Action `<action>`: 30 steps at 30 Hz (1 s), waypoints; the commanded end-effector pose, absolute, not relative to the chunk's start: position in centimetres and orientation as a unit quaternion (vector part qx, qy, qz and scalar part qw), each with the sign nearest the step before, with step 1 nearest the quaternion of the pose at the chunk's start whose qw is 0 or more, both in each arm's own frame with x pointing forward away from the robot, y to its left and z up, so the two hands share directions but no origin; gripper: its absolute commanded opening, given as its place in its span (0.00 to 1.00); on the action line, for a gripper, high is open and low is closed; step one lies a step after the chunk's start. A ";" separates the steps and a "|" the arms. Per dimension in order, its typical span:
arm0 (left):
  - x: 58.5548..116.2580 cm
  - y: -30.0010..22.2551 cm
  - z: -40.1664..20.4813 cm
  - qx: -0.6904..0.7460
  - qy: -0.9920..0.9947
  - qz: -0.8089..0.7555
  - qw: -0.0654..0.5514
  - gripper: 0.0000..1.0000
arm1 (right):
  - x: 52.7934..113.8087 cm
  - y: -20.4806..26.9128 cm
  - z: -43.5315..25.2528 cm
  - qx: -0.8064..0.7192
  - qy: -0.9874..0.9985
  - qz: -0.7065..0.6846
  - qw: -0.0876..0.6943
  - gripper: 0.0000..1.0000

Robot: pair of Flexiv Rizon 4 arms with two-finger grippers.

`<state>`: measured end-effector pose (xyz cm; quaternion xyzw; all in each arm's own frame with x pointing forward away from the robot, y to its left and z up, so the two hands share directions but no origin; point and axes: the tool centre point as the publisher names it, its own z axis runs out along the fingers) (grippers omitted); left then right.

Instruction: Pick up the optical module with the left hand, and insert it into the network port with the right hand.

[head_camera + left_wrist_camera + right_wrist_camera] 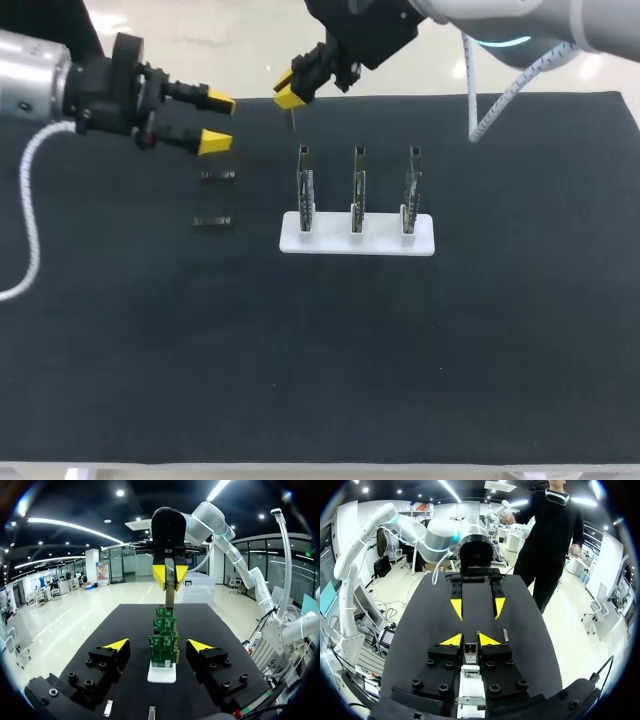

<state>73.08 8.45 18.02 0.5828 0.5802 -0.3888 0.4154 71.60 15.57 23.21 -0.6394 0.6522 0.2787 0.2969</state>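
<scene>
1. The optical module (290, 121) is a slim, dark metal stick. It hangs upright, pinched at its top between my right gripper's (288, 97) yellow tips, at 11 o'clock from the leftmost board and clear of it.
2. Two spare modules lie flat on the mat at 9 o'clock from the boards. One (217, 175) is at 12 o'clock from the other (213, 221).
3. The network port boards (357, 190) are three green cards standing upright in a row on a white base (380, 242).

Thin dark optical module (290, 121) in right gripper (290, 97): too small for detail. White plastic base (470, 675) in plain view. Rear green circuit boards (165, 612) partly masked by front board (163, 650). Silver left arm (30, 85) cut off at edge.
</scene>
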 end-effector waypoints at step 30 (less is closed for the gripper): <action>72.9 14.3 19.0 0.623 0.575 -0.396 0.352 1.00 | 73.1 16.2 22.8 -0.651 0.637 0.289 0.296 0.00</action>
